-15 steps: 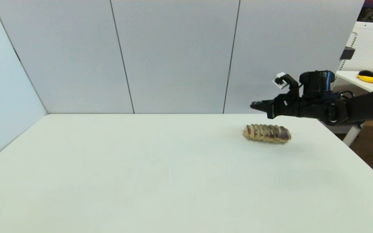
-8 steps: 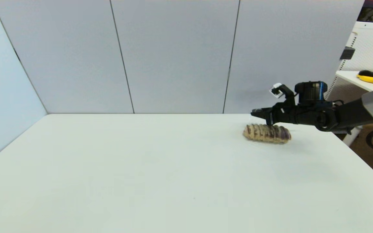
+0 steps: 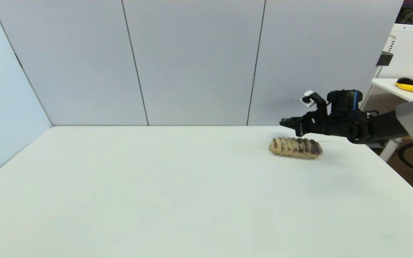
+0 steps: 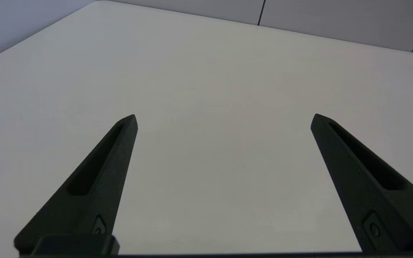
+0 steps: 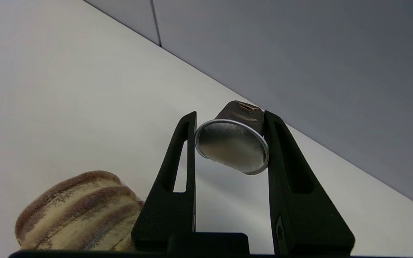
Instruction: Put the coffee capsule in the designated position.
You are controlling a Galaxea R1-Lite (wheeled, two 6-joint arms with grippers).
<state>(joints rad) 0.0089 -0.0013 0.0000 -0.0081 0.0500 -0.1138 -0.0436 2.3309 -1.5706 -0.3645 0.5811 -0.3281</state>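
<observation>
The white table (image 3: pixel 156 200) stood before grey wall panels (image 3: pixel 192 61). I saw my right gripper (image 5: pixel 229 116) in the air just behind the bread (image 3: pixel 295 147), near the table's far right edge. Its fingers were closed on the capsule (image 5: pixel 232 145), foil face toward the wrist camera. My left gripper (image 4: pixel 223 120) was wide open over bare table, holding nothing.

The white bench (image 3: pixel 156 200) runs back to grey wall panels. One thing lies directly on it: a long tan-and-brown striped bread loaf (image 3: pixel 295 147), on its side, just below and nearer the robot than the right tool (image 3: pixel 282 123), which hangs above the bench's far right part.
</observation>
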